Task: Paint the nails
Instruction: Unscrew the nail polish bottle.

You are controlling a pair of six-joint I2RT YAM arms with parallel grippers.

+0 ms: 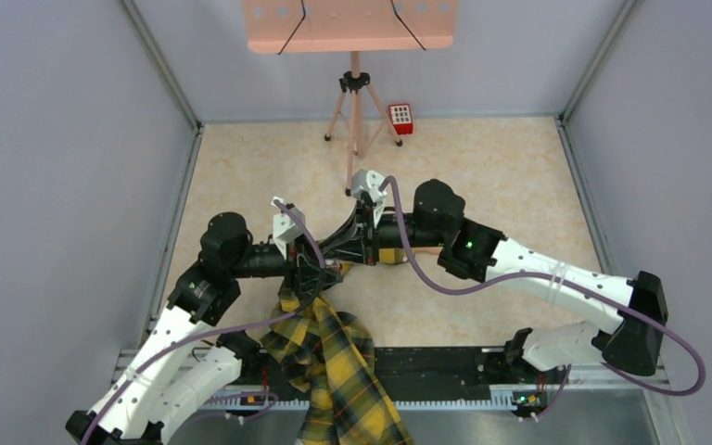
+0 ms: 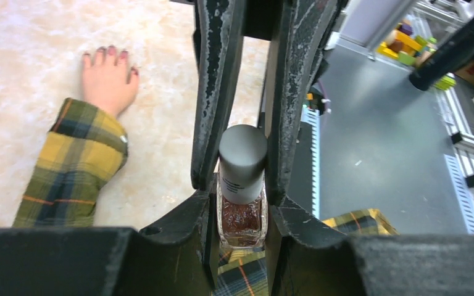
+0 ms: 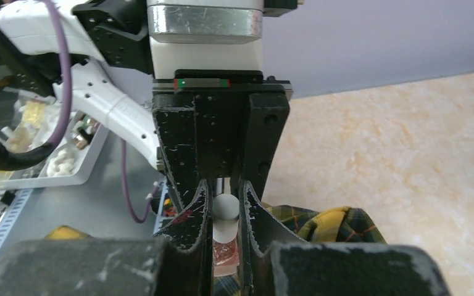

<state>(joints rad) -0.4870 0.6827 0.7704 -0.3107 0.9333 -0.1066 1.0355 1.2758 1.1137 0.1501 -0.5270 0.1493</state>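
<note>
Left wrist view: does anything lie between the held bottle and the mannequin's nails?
Yes: a black finger of the right gripper and bare beige tabletop separate the grey-capped glass polish bottle from the pale mannequin hand's dark red nails.

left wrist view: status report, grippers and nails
Left gripper shut on polish bottle. Right gripper shut on cap, not yet off. Nails uncovered, away from both grippers.

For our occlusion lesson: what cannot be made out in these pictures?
Left wrist view: nails, too small to judge how even their coat is; print on the polish bottle, unreadable.
Top view: bottle and nails, hidden under the arms.
Right wrist view: whether the cap is loosened, hidden between fingers of the right gripper.
</note>
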